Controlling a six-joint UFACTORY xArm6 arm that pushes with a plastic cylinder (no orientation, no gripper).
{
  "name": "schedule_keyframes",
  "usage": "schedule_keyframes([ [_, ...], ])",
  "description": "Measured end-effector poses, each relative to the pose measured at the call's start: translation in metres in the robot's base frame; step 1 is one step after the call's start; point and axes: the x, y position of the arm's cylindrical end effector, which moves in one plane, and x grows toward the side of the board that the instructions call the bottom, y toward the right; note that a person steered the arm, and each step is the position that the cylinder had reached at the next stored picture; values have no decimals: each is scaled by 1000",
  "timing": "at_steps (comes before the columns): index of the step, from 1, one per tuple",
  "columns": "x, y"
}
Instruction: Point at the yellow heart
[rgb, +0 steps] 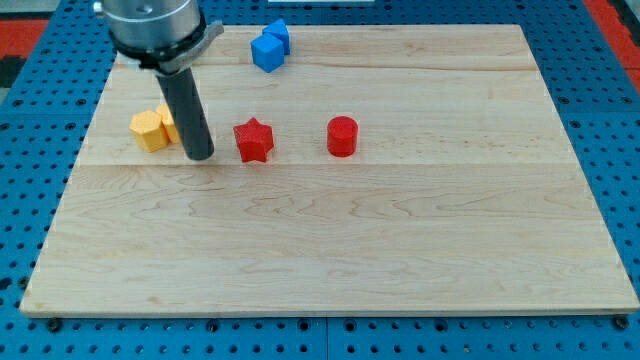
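Note:
A yellow block (152, 129), whose lobed shape could be a heart, lies near the board's left edge. My tip (200, 156) is moving low over the board just right of it, partly in front of its right side. A red star (254, 140) lies a short way right of my tip. A red cylinder (342, 136) lies further right. A blue cube and a blue triangular block (270, 45) behind it lie near the view's top edge.
The wooden board (330, 250) sits on a blue perforated table (610, 120). The arm's grey housing (155, 25) hangs over the board's top left corner.

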Motion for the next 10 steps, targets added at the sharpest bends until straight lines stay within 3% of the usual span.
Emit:
schedule_keyframes([
  [2, 0, 153],
  [3, 5, 94],
  [7, 6, 47],
  [8, -42, 54],
  [9, -79, -5],
  [10, -69, -68],
])
